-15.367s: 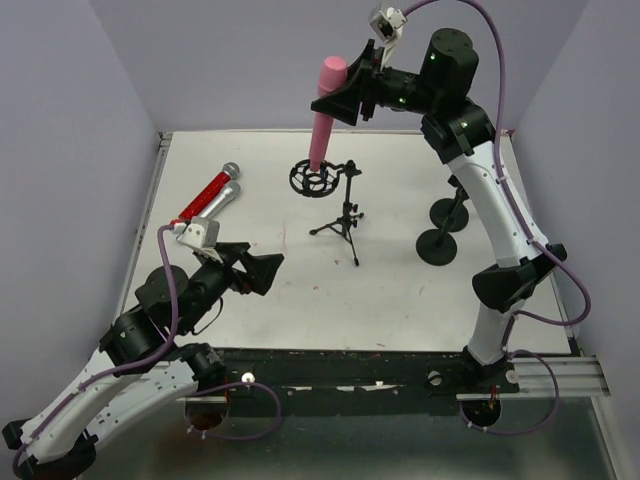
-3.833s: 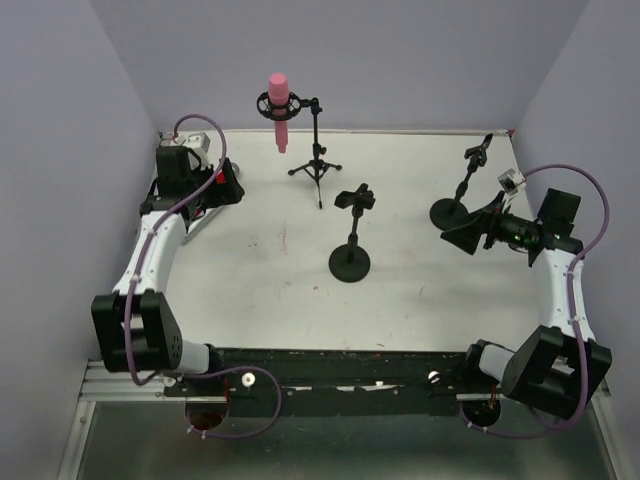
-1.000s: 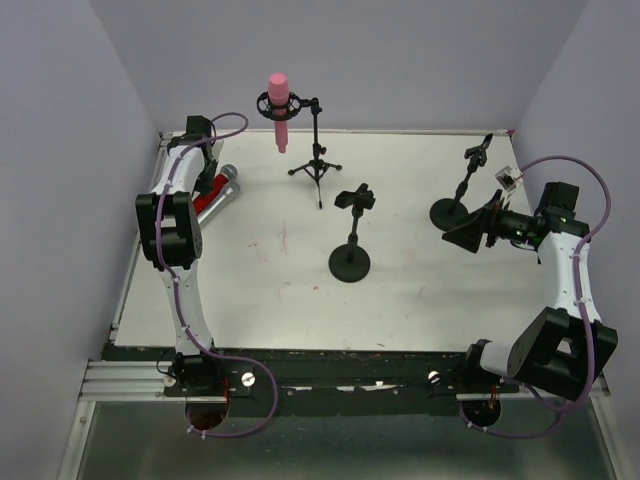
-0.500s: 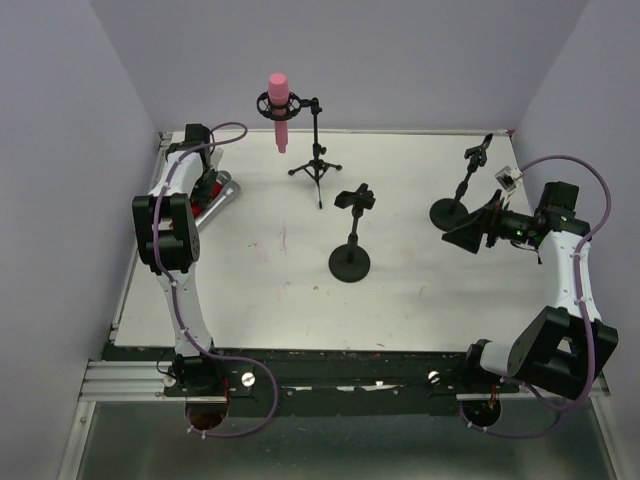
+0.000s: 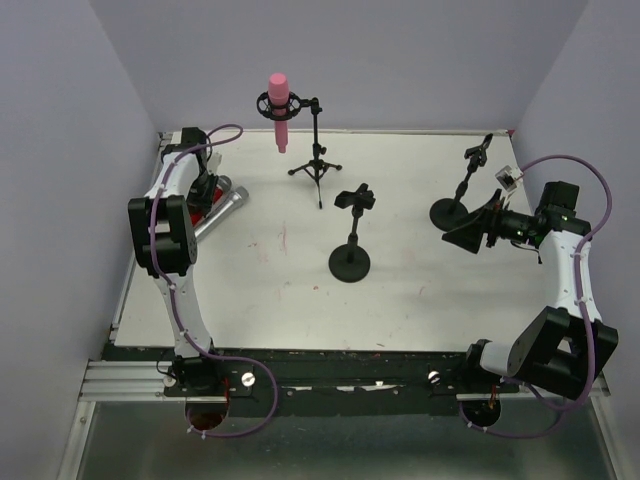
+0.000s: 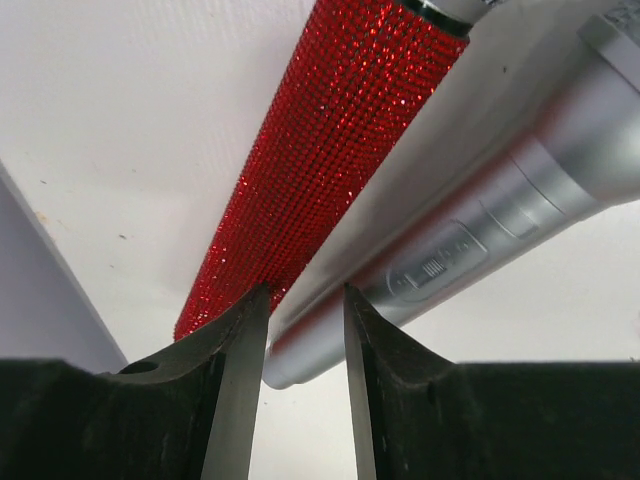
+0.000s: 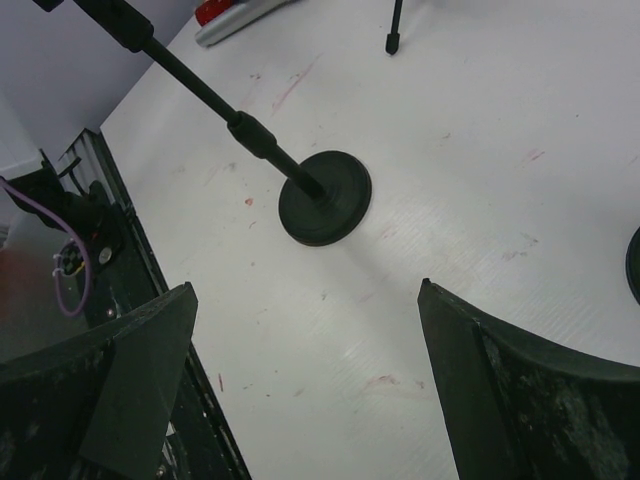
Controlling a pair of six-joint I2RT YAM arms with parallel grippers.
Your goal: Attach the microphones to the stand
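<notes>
The pink microphone (image 5: 277, 108) stands upright in the ring mount of the tripod stand (image 5: 317, 160) at the back. The glossy red microphone (image 6: 330, 150) and the silver-grey microphone (image 6: 460, 235) lie side by side at the table's far left. In the top view only the silver one (image 5: 225, 210) shows well, since the arm covers most of the red one. My left gripper (image 6: 300, 290) is down on them, narrowly open. One finger sits between the two bodies and the other outside the silver tail. My right gripper (image 7: 307, 288) hangs wide open and empty.
A round-base stand (image 5: 350, 262) with a clip (image 5: 355, 197) is mid-table, also in the right wrist view (image 7: 325, 198). A second round-base stand (image 5: 452, 210) leans at the back right, near my right gripper (image 5: 470, 232). The side wall is close behind my left gripper (image 5: 207, 192).
My left gripper has sunk onto the two lying microphones and its jaws have narrowed. The silver microphone's head has swung away from the red one. The right arm has moved down and aside.
</notes>
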